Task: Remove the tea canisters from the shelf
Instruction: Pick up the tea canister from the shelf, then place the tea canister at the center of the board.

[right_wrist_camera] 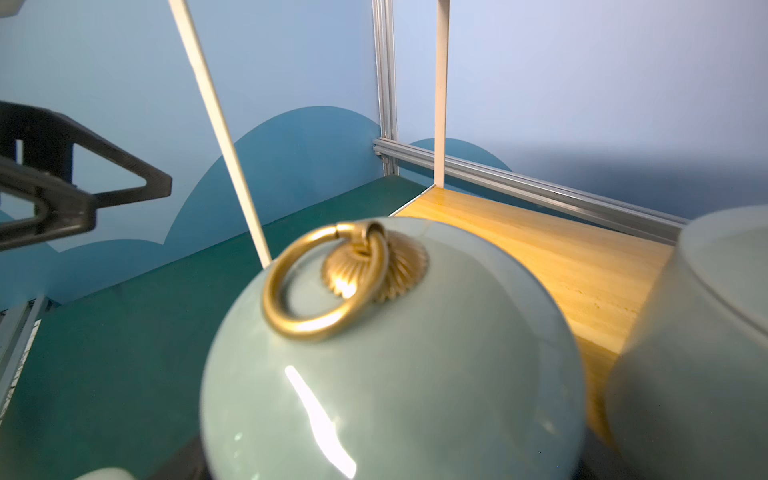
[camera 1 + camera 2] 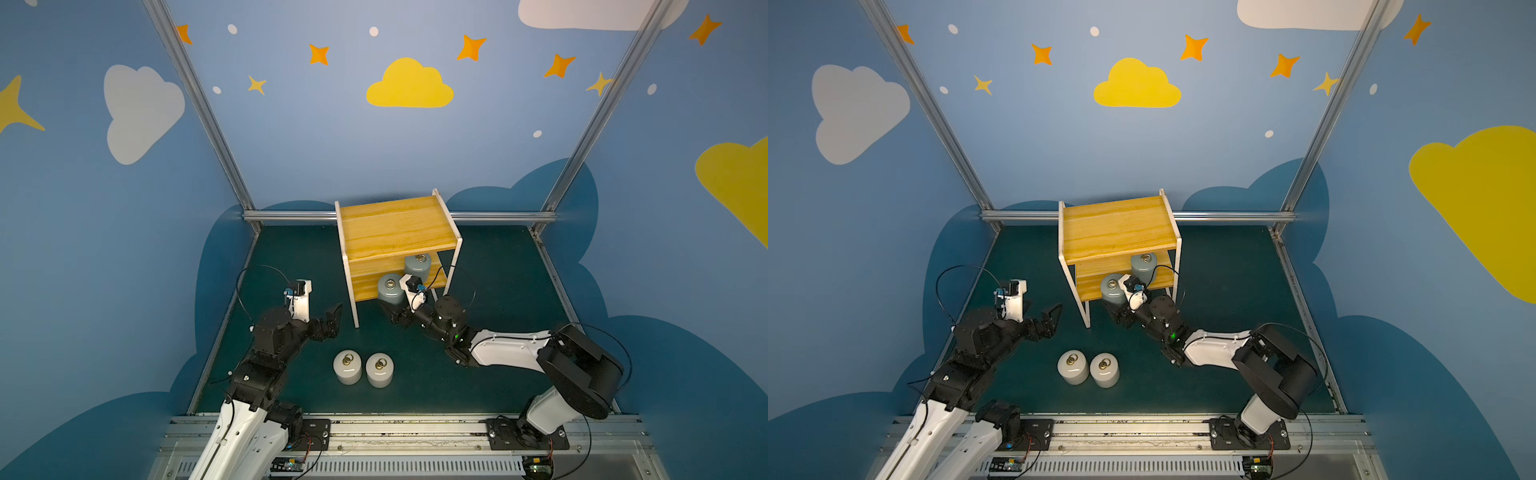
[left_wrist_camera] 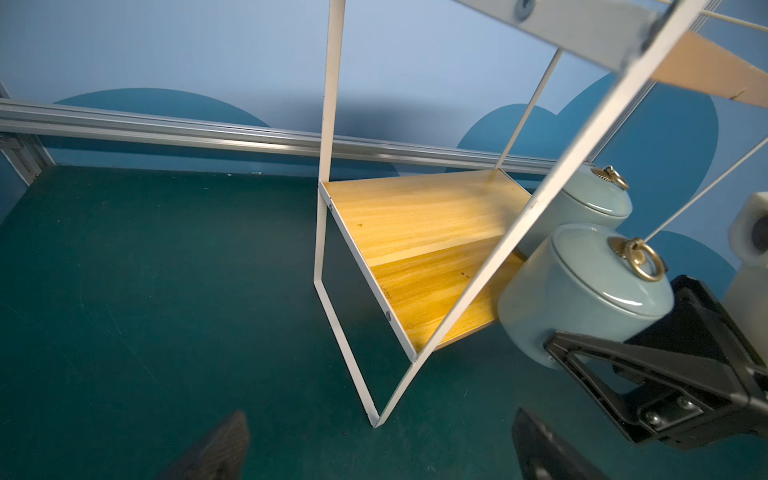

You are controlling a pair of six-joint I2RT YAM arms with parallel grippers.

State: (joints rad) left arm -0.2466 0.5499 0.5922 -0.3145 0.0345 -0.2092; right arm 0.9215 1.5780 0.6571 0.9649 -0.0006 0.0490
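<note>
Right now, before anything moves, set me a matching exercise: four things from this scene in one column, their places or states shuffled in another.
Things
1. white jars
2. front grey-blue jar
3. rear grey-blue jar
4. left tool

Places or states
A. on the lower board of the shelf
B. open, holding nothing
C. standing on the green mat, off the shelf
D. clamped in the right tool

Pairs: 1-C, 2-D, 3-A, 4-B
</note>
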